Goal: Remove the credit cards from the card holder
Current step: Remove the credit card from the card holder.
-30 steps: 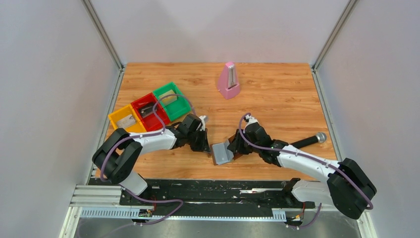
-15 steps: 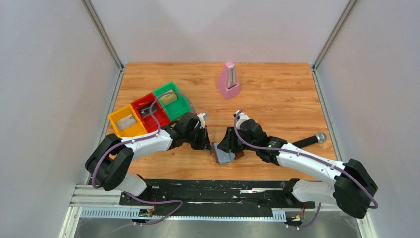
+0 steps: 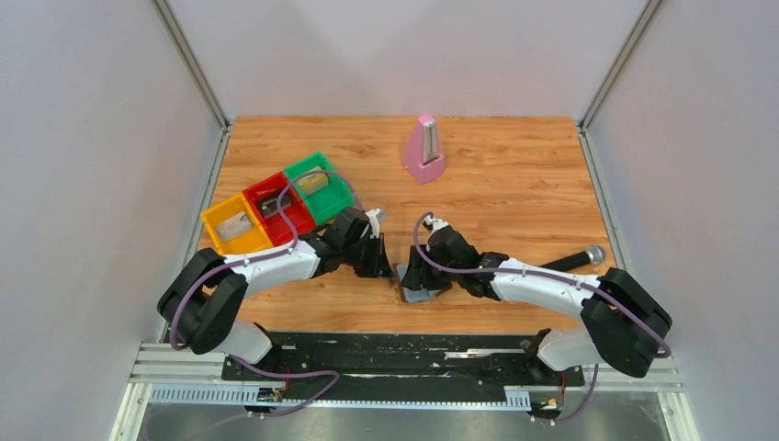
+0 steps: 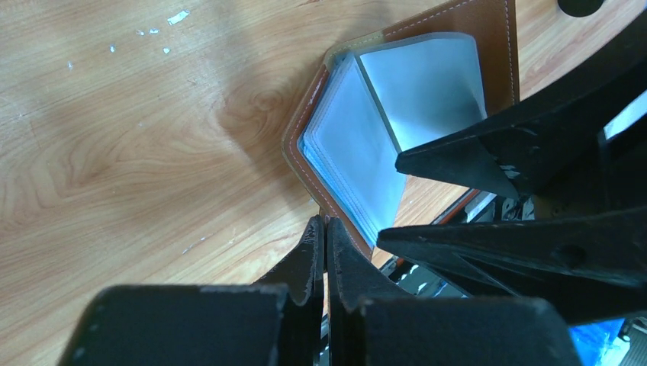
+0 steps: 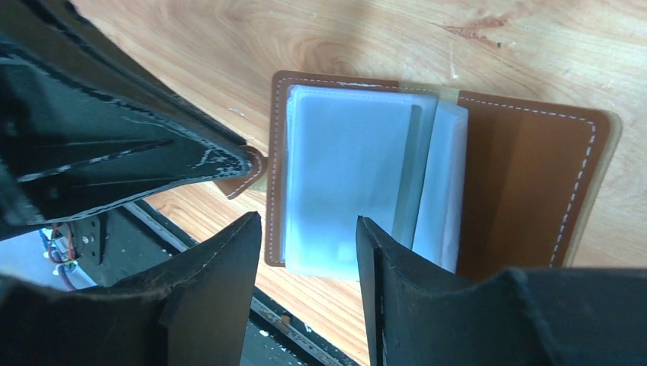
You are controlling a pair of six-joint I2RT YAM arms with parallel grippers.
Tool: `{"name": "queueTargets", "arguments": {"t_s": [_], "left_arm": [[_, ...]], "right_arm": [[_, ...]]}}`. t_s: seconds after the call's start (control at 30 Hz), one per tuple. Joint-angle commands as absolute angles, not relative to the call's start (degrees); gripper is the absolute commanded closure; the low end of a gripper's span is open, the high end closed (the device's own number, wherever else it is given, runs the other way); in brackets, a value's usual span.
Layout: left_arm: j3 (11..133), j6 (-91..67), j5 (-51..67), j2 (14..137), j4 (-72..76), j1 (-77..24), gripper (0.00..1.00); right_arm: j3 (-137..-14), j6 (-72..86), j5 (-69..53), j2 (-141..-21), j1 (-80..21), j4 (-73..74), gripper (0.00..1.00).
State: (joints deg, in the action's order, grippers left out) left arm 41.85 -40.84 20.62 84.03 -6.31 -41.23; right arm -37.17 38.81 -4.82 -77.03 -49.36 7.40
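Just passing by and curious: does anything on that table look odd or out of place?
Nothing is spilled or broken. The card holder lies open, its clear sleeves fanned up rather than flat. A microphone lies on its side by the right edge of the table; it looks like a stray.

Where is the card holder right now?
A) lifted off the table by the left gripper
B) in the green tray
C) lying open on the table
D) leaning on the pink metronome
C: the card holder lies open on the table, clear sleeves showing, the right gripper open over it, the left gripper shut at its edge.
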Motion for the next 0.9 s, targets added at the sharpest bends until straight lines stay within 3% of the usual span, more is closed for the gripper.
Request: {"name": "queueTargets", "arguments": {"t_s": [0.0,0.2,0.87], "left_arm": [[42.5,-40.9,20.7,82.3,-5.8,-41.6,1.00],[42.6,-40.6,20.6,82.2,-6.4,-41.6,1.00],[42.9,-40.8,20.6,82.2,-6.6,-41.6,1.00]], "right_arm": [[-39.3,37.3,-3.7,-79.0,-49.5,5.1,0.50],[-39.1,36.9,-1.7,-79.6,-49.5,5.3,0.51],[-38.9,36.9,-2.9,-80.8,-49.6,4.4,0.40]]}}
